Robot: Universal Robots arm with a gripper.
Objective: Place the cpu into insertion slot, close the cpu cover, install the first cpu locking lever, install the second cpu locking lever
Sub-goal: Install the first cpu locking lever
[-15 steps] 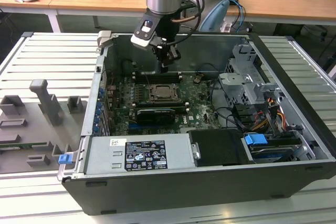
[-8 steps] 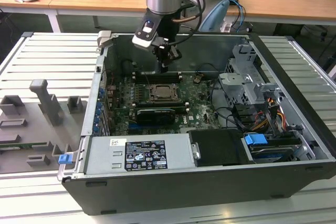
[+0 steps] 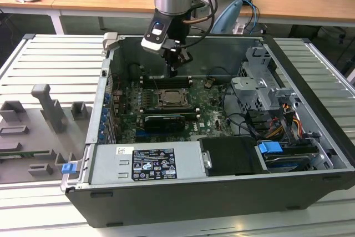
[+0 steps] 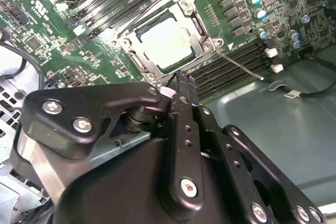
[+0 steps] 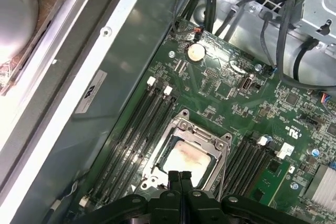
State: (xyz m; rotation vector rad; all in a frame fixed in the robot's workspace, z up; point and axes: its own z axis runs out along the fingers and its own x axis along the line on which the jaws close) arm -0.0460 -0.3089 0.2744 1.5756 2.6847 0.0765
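Because its fingers were pressed together with nothing between them, the claw point(image 5: 181, 174) made one narrow tip, hanging just over an edge of the slot point(image 3: 173, 98). That shape looked suited to pushing rather than grasping. Just beyond the tip the cpu point(image 5: 188, 157) lay flat in the slot, its pale face showing through the window of the cover point(image 5: 202, 132), which lay down around it (so seating and closing looked done). A thin lever point(image 4: 239, 64) angled out from the cover's corner across the memory slots point(image 4: 241, 51); whether it was latched I could not tell. Further off, the case wall point(image 5: 115, 77) flanked the board on one side and cables point(image 5: 283, 30) crowded another, leaving open room straight above the slot.
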